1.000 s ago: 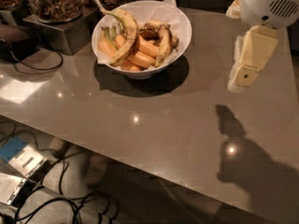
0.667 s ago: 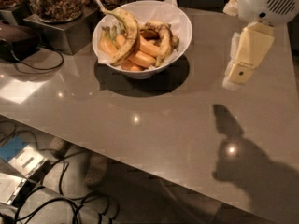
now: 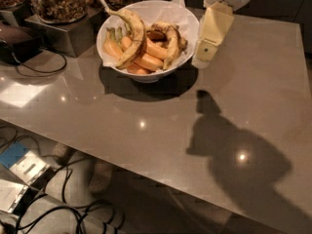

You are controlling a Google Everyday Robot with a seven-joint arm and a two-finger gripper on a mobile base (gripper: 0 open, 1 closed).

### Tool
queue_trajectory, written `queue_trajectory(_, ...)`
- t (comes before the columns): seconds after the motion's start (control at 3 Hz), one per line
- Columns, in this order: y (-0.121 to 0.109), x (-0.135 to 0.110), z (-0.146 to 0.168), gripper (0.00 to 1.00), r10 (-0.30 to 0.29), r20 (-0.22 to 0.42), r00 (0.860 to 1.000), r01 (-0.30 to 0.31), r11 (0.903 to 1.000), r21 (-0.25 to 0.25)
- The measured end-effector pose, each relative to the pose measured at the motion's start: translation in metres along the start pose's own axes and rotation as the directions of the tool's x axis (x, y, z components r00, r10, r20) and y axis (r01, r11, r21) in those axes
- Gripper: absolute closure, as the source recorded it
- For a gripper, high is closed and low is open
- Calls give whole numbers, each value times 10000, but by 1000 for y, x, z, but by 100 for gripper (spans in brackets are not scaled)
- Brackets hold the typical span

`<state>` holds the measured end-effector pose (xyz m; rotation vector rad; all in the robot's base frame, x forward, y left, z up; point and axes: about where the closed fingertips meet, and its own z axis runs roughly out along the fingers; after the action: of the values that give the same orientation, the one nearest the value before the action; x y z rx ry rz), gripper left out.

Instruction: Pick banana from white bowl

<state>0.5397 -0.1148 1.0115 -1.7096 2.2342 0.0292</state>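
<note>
The white bowl (image 3: 187,21) stands at the far side of the grey table, lined with white paper. In its right half lies the overripe banana (image 3: 172,44), dull yellow with brown-black blotches, joined to a similar mottled one (image 3: 157,31). A long arched yellow banana (image 3: 132,34) lies across the left half, over smooth orange-yellow bananas (image 3: 149,55). My gripper (image 3: 203,57) hangs from the white arm at the top, just right of the bowl's rim and above the table, apart from the bananas.
The grey table (image 3: 146,130) has its near edge running diagonally across the lower view. Containers of nuts (image 3: 56,1) on a metal stand and a dark device with a cable (image 3: 19,40) sit at the far left. Cables and boxes (image 3: 29,179) lie on the floor below.
My gripper has moved left and now hangs right beside the bowl's right rim. The view has not shifted, with the bowl in the same place. The bananas have not moved.
</note>
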Motion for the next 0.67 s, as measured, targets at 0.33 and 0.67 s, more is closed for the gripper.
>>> queue_trajectory(0.33, -6, -15, 1, 0, -150, 281, 9995, 144, 9997, 209)
queue_trajectory(0.67, -14, -27, 6, 0, 288, 699, 9971, -287, 9996, -25)
